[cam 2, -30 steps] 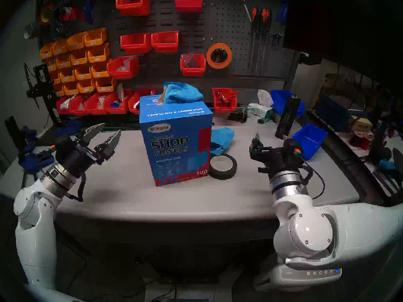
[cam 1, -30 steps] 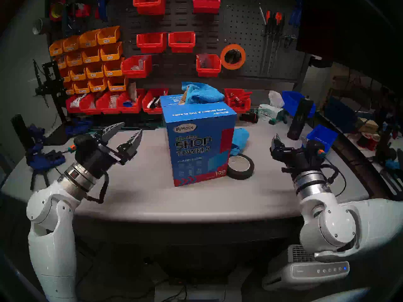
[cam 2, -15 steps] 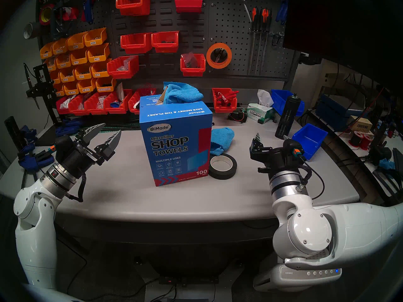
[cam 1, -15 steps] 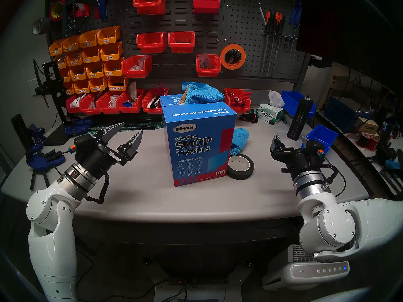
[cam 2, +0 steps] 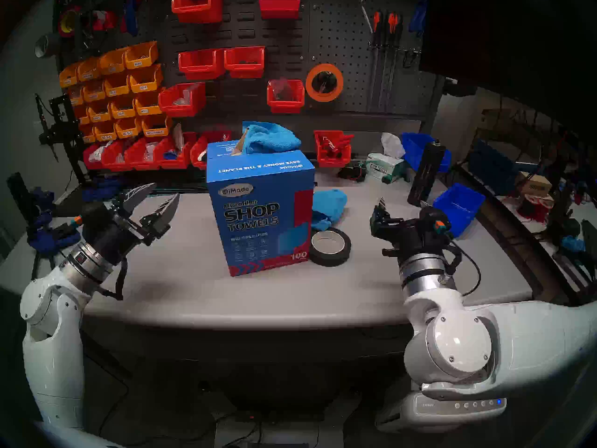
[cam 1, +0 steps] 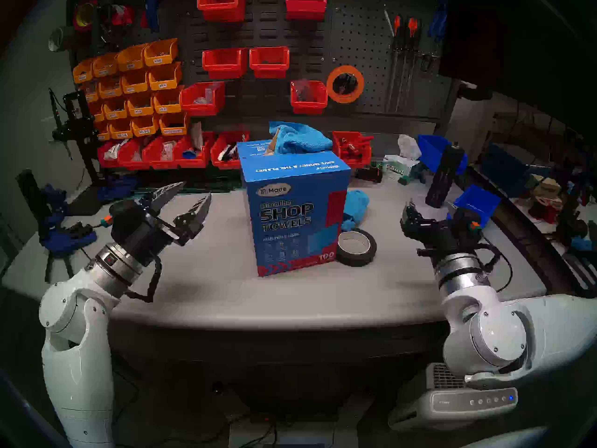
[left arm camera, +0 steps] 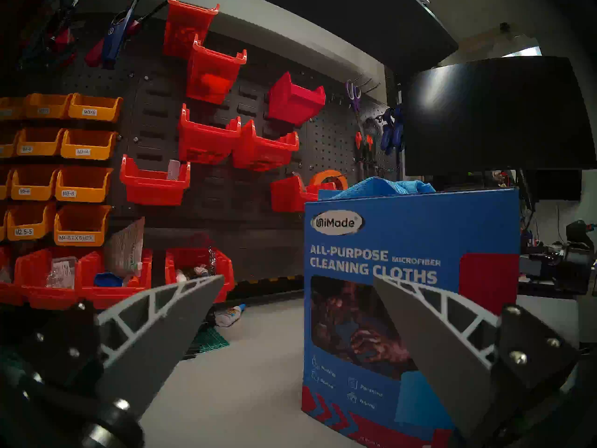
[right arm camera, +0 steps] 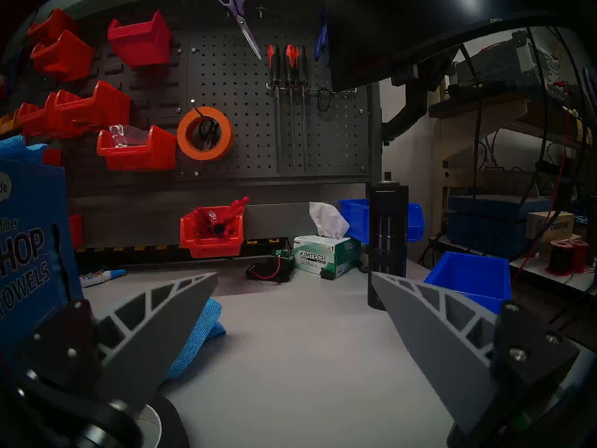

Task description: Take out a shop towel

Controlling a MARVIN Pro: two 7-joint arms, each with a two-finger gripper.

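The left gripper (cam 1: 193,192) hangs above the grey table (cam 1: 210,285) with its jaws spread and empty, aimed toward the blue carton (cam 1: 295,217). The right gripper (right arm camera: 294,279) is likewise spread wide with nothing in it, level over bare tabletop. Between the two, the carton stands upright; its faces read "UniMade", "Microfiber SHOP TOWELS", "100" and, on the left side, "ALL-PURPOSE MICROFIBER CLEANING CLOTHS". The shop towel (cam 1: 300,137) bulges crumpled out of the carton's top opening. A second blue cloth (cam 1: 355,205) lies on the table just right of the carton, and a black tape roll (cam 1: 357,247) lies in front of it, touching the carton. Farther back a "KIMTECH" tissue box (right arm camera: 326,255) sits beside a tall black canister (right arm camera: 387,243) and blue bins (right arm camera: 471,279).
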